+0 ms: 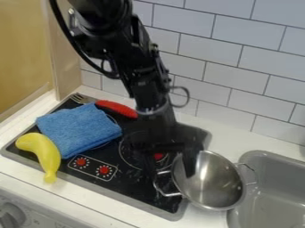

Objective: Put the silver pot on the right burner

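Where the lower left corner of the frame begins, we see a round grey knob (10,215) on a pale front panel. Beyond it lies a banana (43,153), smooth, matte yellow and bent in a thick curve, across the front edge of the glossy black cooktop (140,189) with its two red dials (104,170). At the lower right we find the silver pot (217,185), round and smooth-walled in shiny metal with thin wire loop handles, at the cooktop's right edge beside the grey sink (277,196). Left of the pot, the circular line of the right burner (121,153) shows on the dark surface. Left of centre we have a folded blue cloth (77,129), fuzzy and soft-edged; behind it are a knobbly red object (117,108) and a fork's metal tines (79,98). Glossy white tiles (232,69) line the back.

The black arm slants down from the upper left of the frame to the centre, its wrist nearly upright. Its gripper (169,165) points downward, fingers spread and released, with one finger reaching over the pot's mouth.
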Controlling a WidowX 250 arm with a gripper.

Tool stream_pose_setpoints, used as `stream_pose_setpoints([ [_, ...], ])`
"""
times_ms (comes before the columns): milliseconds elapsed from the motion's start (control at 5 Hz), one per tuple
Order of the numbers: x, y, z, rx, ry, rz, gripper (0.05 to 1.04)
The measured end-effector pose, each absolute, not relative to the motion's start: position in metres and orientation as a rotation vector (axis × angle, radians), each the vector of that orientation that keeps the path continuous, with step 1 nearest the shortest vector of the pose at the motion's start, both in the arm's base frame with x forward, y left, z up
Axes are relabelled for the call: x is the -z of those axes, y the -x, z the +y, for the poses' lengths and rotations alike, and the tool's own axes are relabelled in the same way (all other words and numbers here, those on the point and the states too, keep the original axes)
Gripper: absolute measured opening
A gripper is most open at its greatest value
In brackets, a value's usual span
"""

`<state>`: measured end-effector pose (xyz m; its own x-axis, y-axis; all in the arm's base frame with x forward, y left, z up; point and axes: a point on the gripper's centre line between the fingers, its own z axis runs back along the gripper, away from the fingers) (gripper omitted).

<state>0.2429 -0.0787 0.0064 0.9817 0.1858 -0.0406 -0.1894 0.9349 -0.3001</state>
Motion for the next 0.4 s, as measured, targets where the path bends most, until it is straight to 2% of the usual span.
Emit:
stream_pose_setpoints([
  [400,-0.0016,-0.2449,-0.0796,-0.181,0.313,0.008,0.359],
])
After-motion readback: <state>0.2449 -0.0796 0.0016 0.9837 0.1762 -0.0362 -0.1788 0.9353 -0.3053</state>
